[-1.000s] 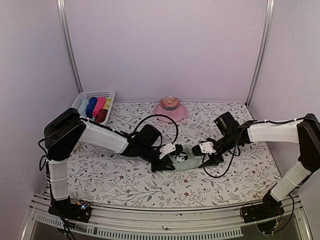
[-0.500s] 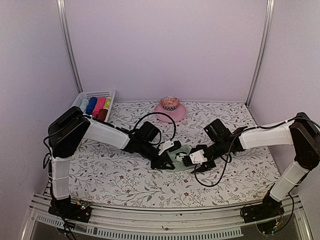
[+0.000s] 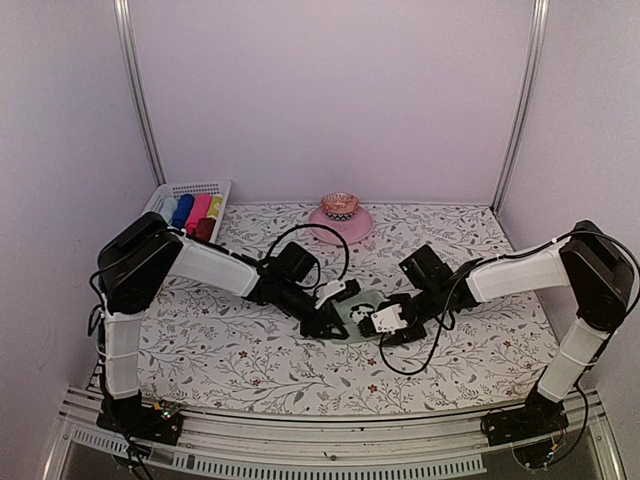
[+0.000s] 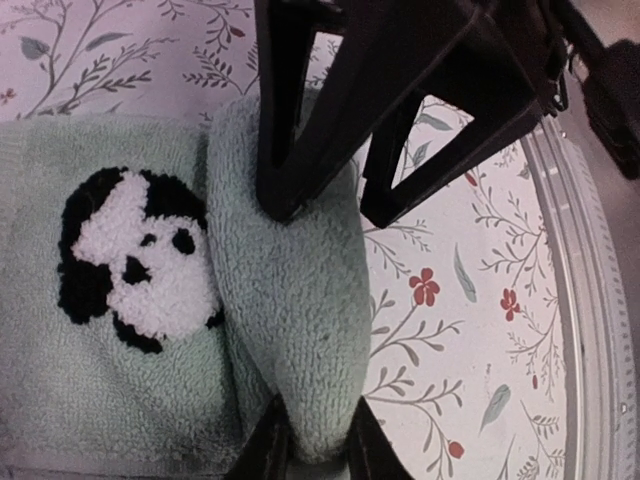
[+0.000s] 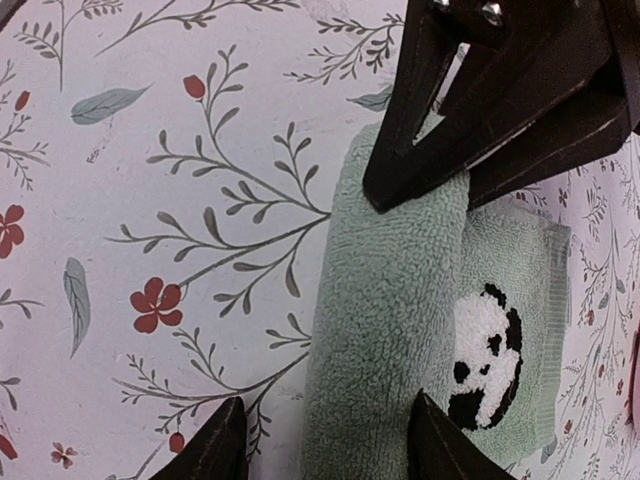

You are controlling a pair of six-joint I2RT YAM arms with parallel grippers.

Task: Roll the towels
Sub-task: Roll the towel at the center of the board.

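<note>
Green towel [image 4: 290, 330] has its rolled edge pinched in the left tool [image 4: 315, 445], while the right tool [image 5: 328, 425] straddles it, gaping.

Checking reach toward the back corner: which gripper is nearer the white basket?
Left. The left gripper pinches the green towel, front-right of the basket; the right gripper straddles it farther right.

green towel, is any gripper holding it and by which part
The left gripper pinches the green towel by one end of its rolled edge; the right gripper straddles the other end, jaws open.
</note>
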